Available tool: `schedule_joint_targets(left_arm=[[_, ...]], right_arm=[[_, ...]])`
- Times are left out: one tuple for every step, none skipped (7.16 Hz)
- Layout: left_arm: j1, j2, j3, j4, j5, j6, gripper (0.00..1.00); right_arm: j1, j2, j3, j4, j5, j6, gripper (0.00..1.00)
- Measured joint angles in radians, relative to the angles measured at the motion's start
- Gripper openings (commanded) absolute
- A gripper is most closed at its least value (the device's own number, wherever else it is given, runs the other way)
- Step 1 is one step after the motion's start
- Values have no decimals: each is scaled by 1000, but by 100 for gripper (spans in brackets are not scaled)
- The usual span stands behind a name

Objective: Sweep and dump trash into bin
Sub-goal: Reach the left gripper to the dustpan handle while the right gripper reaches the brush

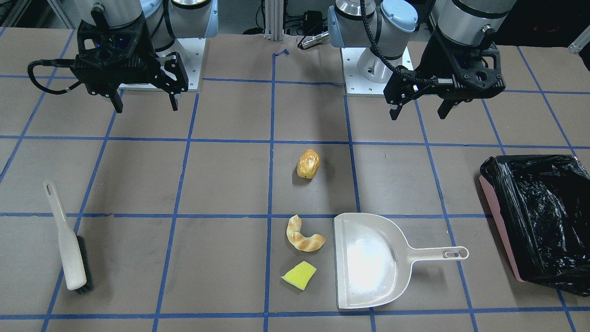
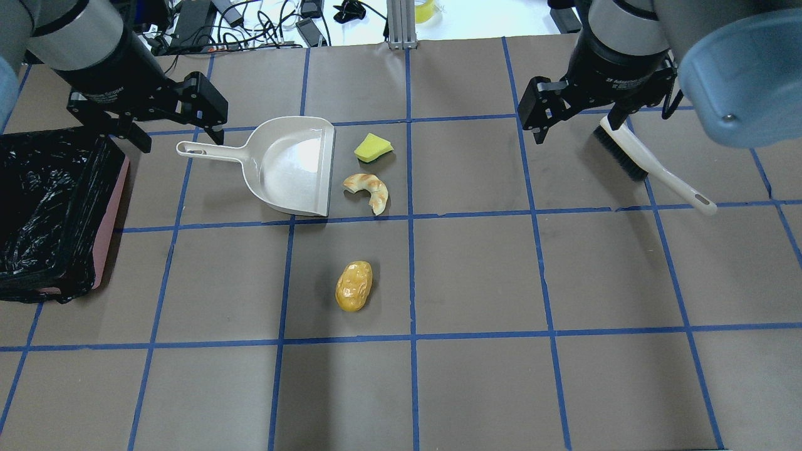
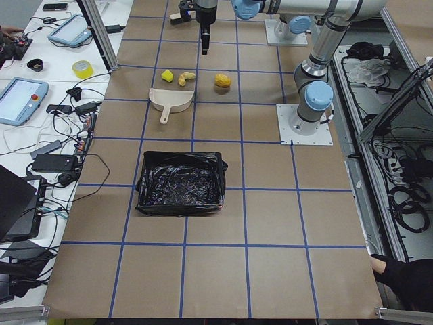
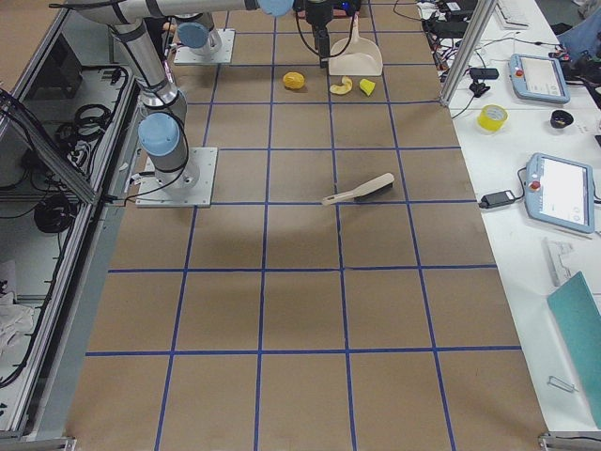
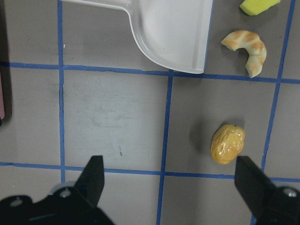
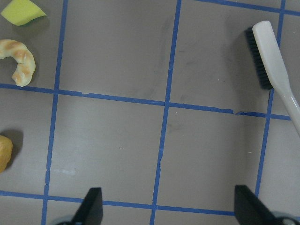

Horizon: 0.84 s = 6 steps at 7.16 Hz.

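Observation:
Three trash items lie mid-table: a golden-yellow roll [image 1: 308, 163] [image 2: 354, 286] [image 5: 228, 144], a curved tan-and-white pastry [image 1: 303, 236] [image 2: 369, 188] and a yellow sponge [image 1: 299, 275] [image 2: 373, 148]. The pink bin [image 1: 500, 216] [image 2: 111, 219], lined with a black bag, stands at the table's left end. My left gripper [image 1: 417, 108] [image 2: 178, 134] [image 5: 171, 180] hangs open and empty above the table, over the dustpan's handle in the overhead view. My right gripper [image 1: 145, 103] [image 2: 576, 125] [image 6: 168, 206] hangs open and empty, over the brush in the overhead view.
A cream dustpan [image 1: 368, 260] [image 2: 294, 166] lies flat beside the pastry and sponge, its handle towards the bin. A cream brush with black bristles [image 1: 69, 244] [image 2: 645, 166] [image 6: 274, 61] lies on the table's right side. Blue tape lines grid the brown tabletop.

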Motion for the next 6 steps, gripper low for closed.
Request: schedule_joint_targets(left_arm=[[0, 1, -1, 0, 1, 0, 98], [1, 1, -2, 0, 1, 5, 96], [6, -2, -1, 3, 1, 47, 97], [25, -7, -2, 8, 0, 137, 98], [75, -17, -5, 11, -6, 252, 98], [135, -36, -6, 13, -20, 381, 98]], right_arm=[[0, 0, 0, 0, 0, 0, 100], [0, 1, 0, 0, 0, -1, 100], [-3, 2, -1, -3, -1, -3, 100], [-15, 4, -4, -5, -3, -2, 100], [-41, 8, -4, -4, -4, -7, 100], [-67, 29, -3, -7, -5, -56, 100]])
